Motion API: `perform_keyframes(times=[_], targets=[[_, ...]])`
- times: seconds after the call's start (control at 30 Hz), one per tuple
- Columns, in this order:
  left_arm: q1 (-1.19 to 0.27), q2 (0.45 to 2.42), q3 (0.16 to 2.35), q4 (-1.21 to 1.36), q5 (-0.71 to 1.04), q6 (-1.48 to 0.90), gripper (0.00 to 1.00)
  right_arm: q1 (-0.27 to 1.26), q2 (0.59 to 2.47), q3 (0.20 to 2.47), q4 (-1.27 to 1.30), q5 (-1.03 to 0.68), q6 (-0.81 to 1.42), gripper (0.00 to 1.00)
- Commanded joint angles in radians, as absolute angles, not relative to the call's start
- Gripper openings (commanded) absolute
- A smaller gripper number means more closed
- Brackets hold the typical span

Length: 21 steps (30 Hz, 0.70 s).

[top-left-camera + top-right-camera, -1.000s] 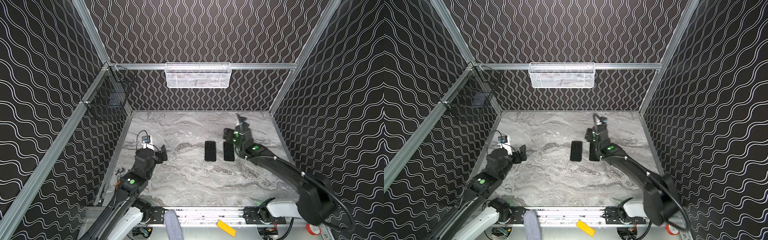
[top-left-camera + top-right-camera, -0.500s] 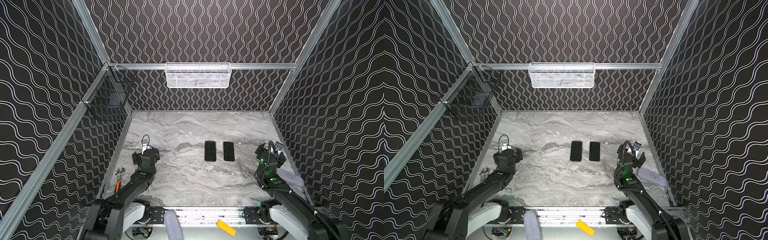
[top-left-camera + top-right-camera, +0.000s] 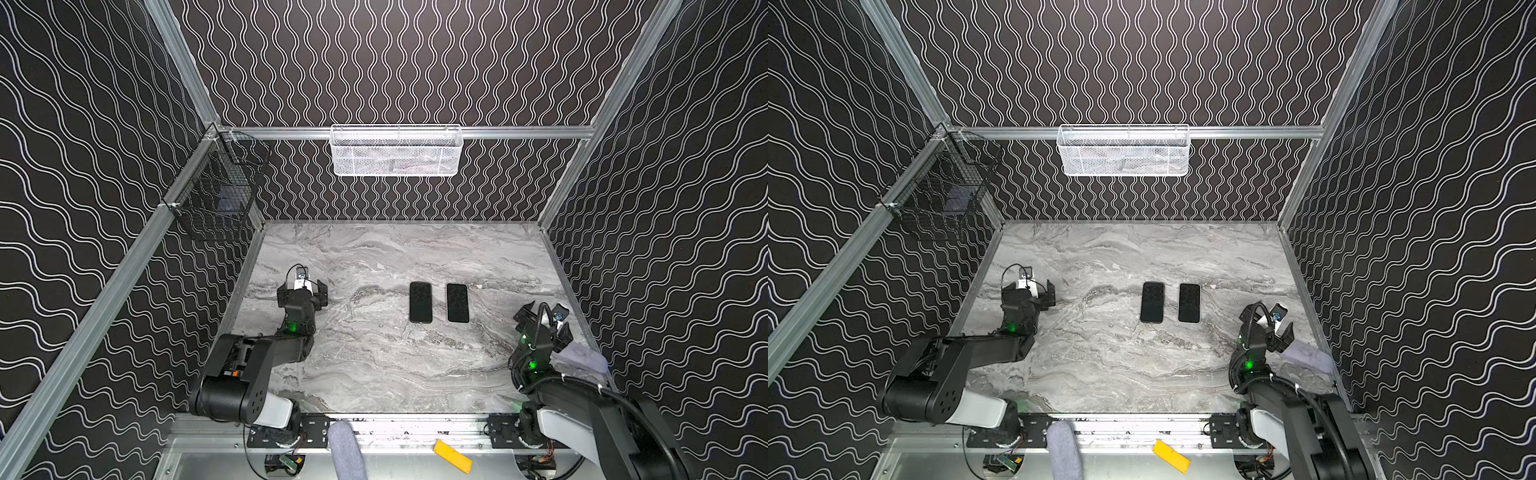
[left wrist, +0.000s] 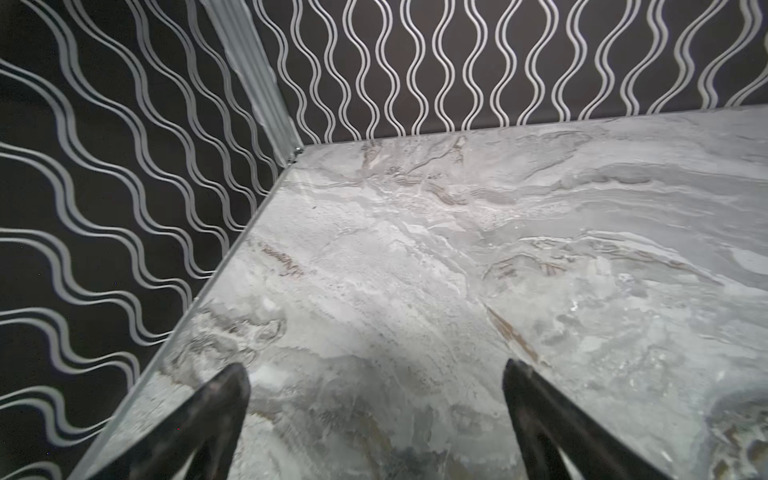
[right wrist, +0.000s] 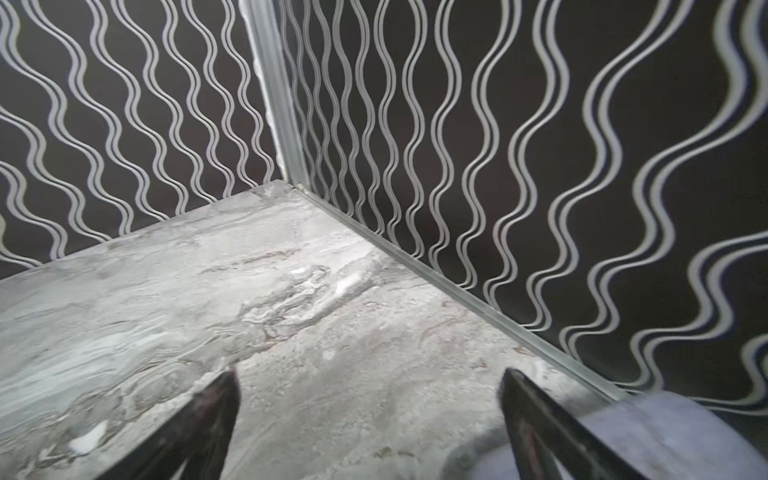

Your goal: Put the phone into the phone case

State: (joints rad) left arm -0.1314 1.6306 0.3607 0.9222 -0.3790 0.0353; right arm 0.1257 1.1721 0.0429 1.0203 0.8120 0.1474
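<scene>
While looking across the marble table (image 3: 374, 374) in both top views, finding two dark rectangles lying side by side near its middle, close but not touching, long sides parallel: left dark rectangle (image 3: 420, 302) (image 3: 1152, 302) and right dark rectangle (image 3: 457, 303) (image 3: 1189, 303). Taking these for phone and phone case, but not managing to tell which is which. Seeing the left gripper (image 3: 302, 291) (image 4: 374, 374) poised over the table by the left wall, jaws spread wide and holding nothing, showing only bare marble between the fingers (image 4: 216, 415). Seeing the right gripper (image 3: 543, 323) (image 5: 368, 378) likewise spread wide and empty near the right wall, well apart from both rectangles, with a pale grey cloth (image 3: 582, 357) (image 5: 665, 436) lying just beside one finger. Noting a white mesh basket (image 3: 395, 151) hanging on the back rail and a black wire basket (image 3: 216, 199) on the left rail.
</scene>
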Motion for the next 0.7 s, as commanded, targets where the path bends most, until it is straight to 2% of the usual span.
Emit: perform_keyframes(times=[0.0, 0.1, 0.17, 0.23, 0.33, 0.43, 0.53, 0.67], targets=[[-0.109, 1.672, 0.351, 1.086, -0.3, 0.047, 0.99, 0.122, 1.28, 0.054, 1.324, 0.694, 0.072, 0.99], [-0.109, 1.67, 0.356, 1.072, -0.288, 0.048, 0.99, 0.104, 1.414, 0.083, 1.428, 0.607, 0.037, 0.99], [-0.109, 1.659, 0.362, 1.032, -0.265, 0.047, 0.98, 0.094, 1.495, 0.082, 1.536, 0.481, -0.024, 0.99], [-0.109, 1.669, 0.362, 1.058, -0.253, 0.059, 0.99, 0.095, 1.533, 0.097, 1.507, 0.345, -0.054, 1.0], [-0.109, 1.671, 0.364, 1.058, -0.255, 0.058, 0.99, 0.083, 1.588, 0.142, 1.499, 0.339, -0.061, 1.0], [-0.109, 1.675, 0.372, 1.045, -0.254, 0.057, 0.99, 0.053, 1.531, 0.235, 1.218, 0.363, 0.021, 1.0], [-0.101, 1.679, 0.38, 1.032, -0.245, 0.051, 0.99, -0.005, 1.552, 0.253, 1.216, 0.289, 0.043, 1.0], [-0.099, 1.676, 0.38, 1.025, -0.239, 0.047, 0.98, -0.005, 1.544, 0.248, 1.214, 0.29, 0.04, 1.0]])
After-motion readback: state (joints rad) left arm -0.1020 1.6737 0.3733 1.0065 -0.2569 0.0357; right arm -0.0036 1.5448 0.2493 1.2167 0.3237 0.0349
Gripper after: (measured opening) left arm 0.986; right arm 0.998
